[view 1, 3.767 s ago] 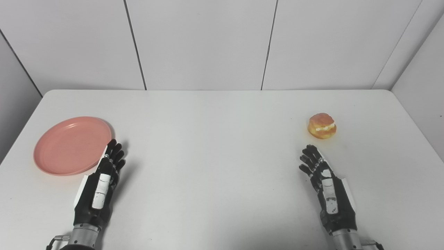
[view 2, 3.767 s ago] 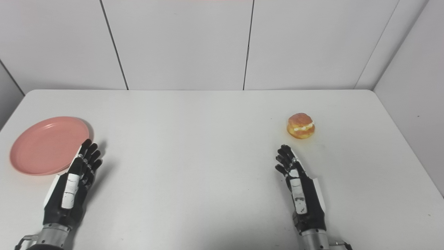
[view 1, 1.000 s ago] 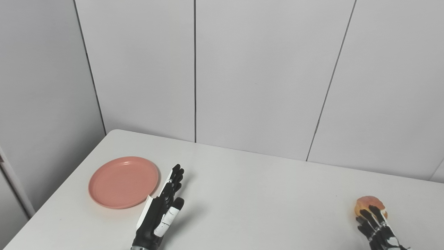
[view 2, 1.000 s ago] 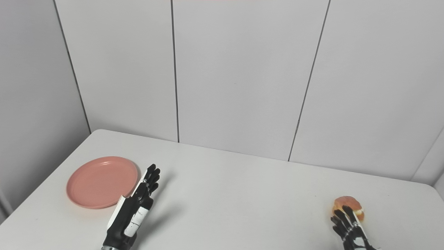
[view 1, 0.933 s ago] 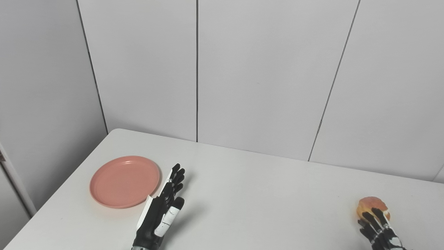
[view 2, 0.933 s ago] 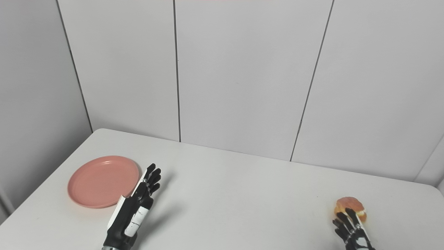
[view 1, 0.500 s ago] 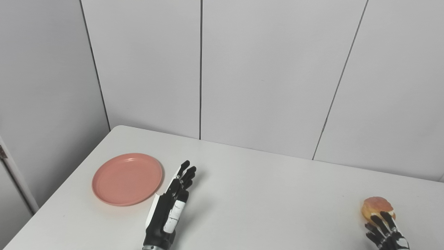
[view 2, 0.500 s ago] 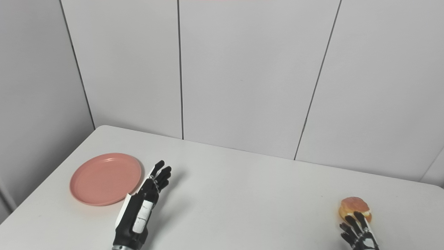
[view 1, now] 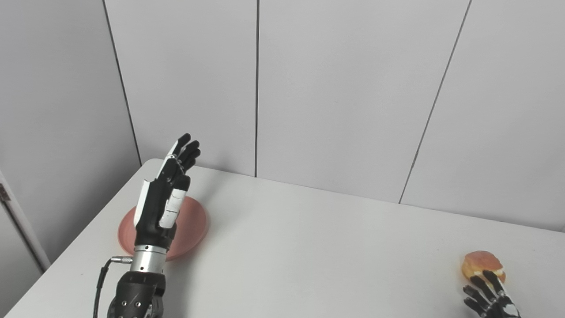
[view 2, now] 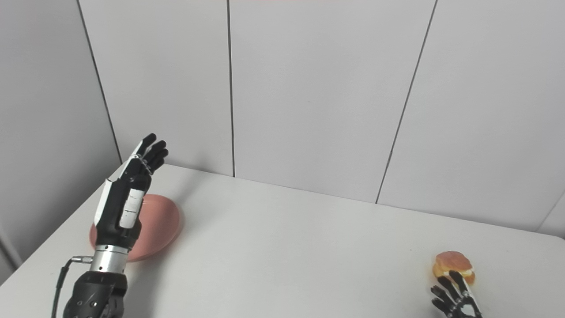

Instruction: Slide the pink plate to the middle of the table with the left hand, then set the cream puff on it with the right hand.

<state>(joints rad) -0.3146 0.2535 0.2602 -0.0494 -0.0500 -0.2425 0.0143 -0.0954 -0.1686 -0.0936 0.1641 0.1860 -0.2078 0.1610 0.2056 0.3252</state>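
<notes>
Left hand raised above pink plate; right hand low by cream puff.

Left hand [view 1: 165, 194] is lifted clear of the table [view 1: 309, 247], fingers extended and apart, empty, in front of the pink plate [view 1: 194, 223] at table's left. Right hand [view 2: 454, 298], mostly cut off, appears spread just before the cream puff [view 2: 453, 263]; contact unclear.

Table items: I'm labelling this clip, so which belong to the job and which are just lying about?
Part of the job:
pink plate
cream puff
left robot hand, raised and open
right robot hand, open

Lying about:
Nothing else on the white table
</notes>
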